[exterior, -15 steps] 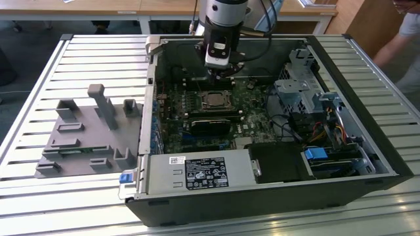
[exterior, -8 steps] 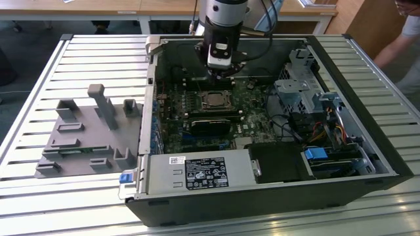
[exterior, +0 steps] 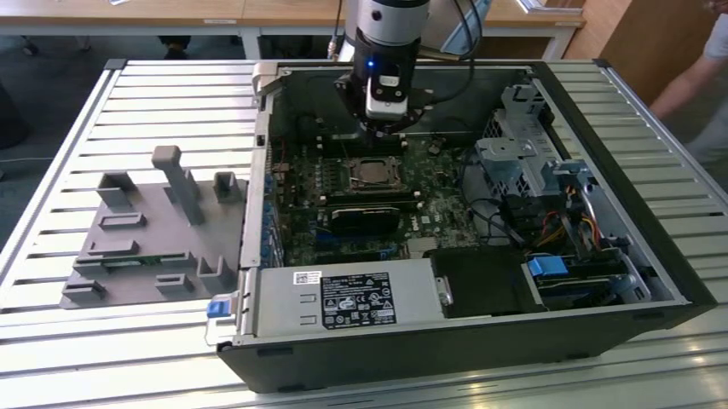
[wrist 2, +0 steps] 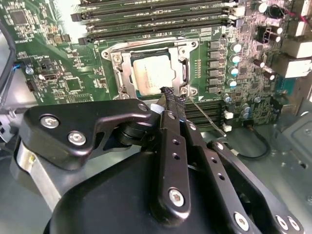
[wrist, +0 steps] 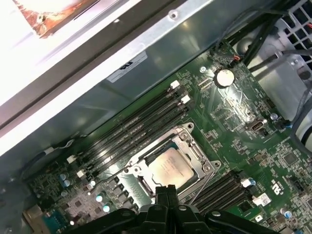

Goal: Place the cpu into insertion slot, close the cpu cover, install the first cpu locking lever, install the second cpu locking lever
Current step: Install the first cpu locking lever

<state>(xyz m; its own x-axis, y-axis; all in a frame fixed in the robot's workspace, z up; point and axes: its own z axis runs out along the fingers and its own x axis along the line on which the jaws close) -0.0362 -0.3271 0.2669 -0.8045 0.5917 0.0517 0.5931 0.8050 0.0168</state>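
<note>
On the exterior view's left, a grey plastic holder (exterior: 148, 230) with upright posts lies on the slatted table (exterior: 68, 128). Next to it stands an open computer case (exterior: 637, 256), with a power supply box (exterior: 341, 298) against its near wall and a green circuit board (exterior: 444, 213) on its floor. The gripper (exterior: 384, 129) hangs over this board, just beside the insertion slot (exterior: 350, 167). In both wrist views the cpu (wrist 2: 151, 75) lies flat in the slot, and the cpu cover (wrist 2: 119, 73) lies down around it, its pale top showing through the square opening. The gripper's fingers are pressed together with nothing between them. Their tips are close by the cover's edge, though I cannot tell whether they touch it. Long black memory slots (wrist: 131, 131) run alongside the slot. Further right in the case sit a metal drive cage (exterior: 517, 162) and bundled cables (exterior: 557, 226). A person's arm (exterior: 694, 77) shows at the far right.
</note>
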